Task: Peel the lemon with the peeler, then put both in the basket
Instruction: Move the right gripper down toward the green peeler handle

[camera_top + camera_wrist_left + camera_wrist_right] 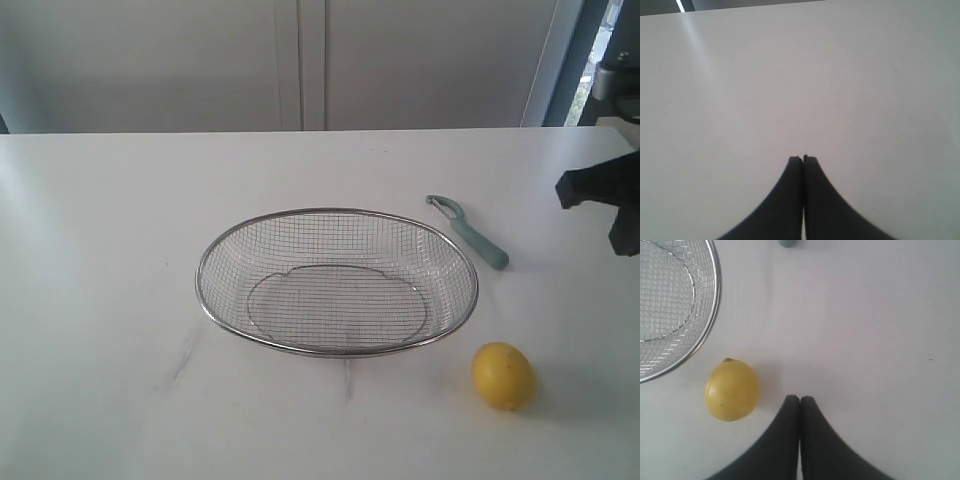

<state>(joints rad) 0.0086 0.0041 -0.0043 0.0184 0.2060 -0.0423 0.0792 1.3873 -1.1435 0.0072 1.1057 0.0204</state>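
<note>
A yellow lemon (503,375) lies on the white table in front of and to the right of the wire mesh basket (210,300). The teal-handled peeler (470,233) lies behind the basket's right end, blade head pointing back left. My right gripper (800,398) is shut and empty above bare table, with the lemon (732,389) just beside its fingertips and the basket rim (716,287) further off; the peeler's handle tip (787,242) shows at the frame edge. Part of the right arm (608,195) shows at the right edge. My left gripper (803,158) is shut, empty, over bare table.
The basket holds nothing. The white table (100,250) runs back to a pale wall with cabinet seams (300,60). A window frame (600,50) stands at the back right.
</note>
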